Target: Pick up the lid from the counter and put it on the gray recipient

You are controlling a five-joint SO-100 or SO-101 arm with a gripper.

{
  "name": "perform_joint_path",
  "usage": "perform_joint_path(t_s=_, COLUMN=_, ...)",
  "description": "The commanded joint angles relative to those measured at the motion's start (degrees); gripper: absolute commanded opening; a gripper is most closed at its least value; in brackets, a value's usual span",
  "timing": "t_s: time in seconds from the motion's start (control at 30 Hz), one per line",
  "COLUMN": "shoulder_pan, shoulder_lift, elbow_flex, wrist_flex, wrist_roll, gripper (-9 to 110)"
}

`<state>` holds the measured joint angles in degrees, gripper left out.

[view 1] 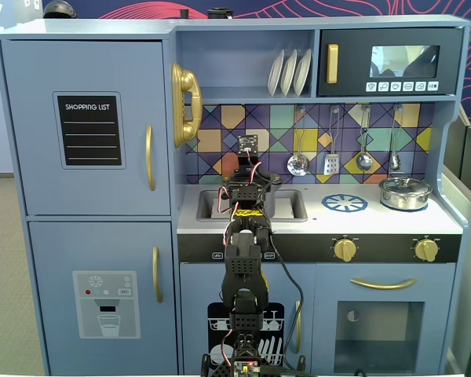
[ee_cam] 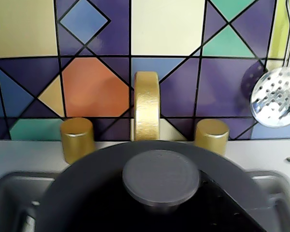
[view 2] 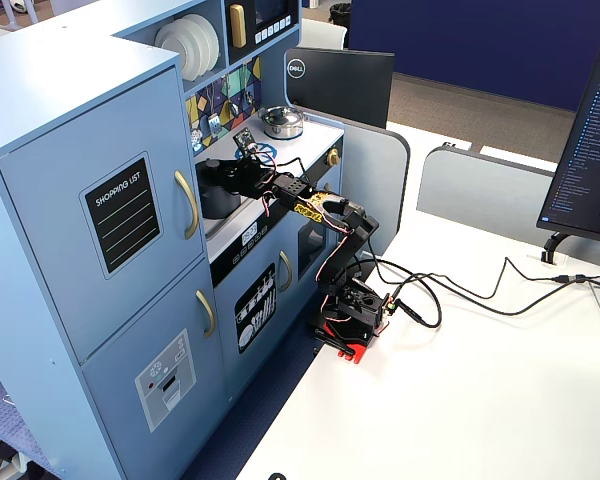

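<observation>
The dark gray lid (ee_cam: 160, 178) fills the bottom of the wrist view, its knob centered, lying over the sink (ee_cam: 9, 193) where the gray recipient (view 2: 218, 196) stands. Whether the fingers pinch it cannot be told. Just behind rise the gold faucet (ee_cam: 147, 106) and two gold taps (ee_cam: 77, 138); a hanging skimmer (ee_cam: 276, 96) sits clear to the right. The silver pot (view 1: 405, 192) stands well apart.
</observation>
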<state>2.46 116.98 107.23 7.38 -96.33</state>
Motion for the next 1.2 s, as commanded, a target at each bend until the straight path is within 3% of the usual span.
perform_joint_path(t_s=0.0, shoulder_pan=1.6, shoulder_lift=2.9, elbow_flex=-0.5, wrist_flex=3.9, wrist_roll=-4.0, gripper=26)
perform_joint_path(t_s=0.17, shoulder_pan=1.0, shoulder_lift=7.3, elbow_flex=-2.2, wrist_flex=9.1, wrist_roll=-2.5, gripper=32)
perform_joint_path(t_s=0.4, shoulder_pan=-2.5, shoulder_lift=25.8, elbow_flex=-2.3, wrist_flex=28.5, wrist_roll=-1.8, gripper=33)
perform_joint_path(t_s=0.67, shoulder_pan=-2.1, shoulder_lift=52.5, elbow_flex=12.3, wrist_flex=51.2, wrist_roll=-4.6, gripper=12)
perform_joint_path(t_s=0.83, shoulder_pan=-3.4, shoulder_lift=59.8, elbow_flex=23.3, wrist_flex=58.4, wrist_roll=2.3, gripper=0)
perform_joint_path(t_s=0.97, shoulder_pan=-4.7, shoulder_lift=61.1, elbow_flex=33.6, wrist_flex=60.4, wrist_roll=8.3, gripper=0)
perform_joint_path(t_s=1.17, shoulder_pan=-4.9, shoulder_lift=65.0, elbow_flex=51.5, wrist_flex=53.8, wrist_roll=14.7, gripper=0)
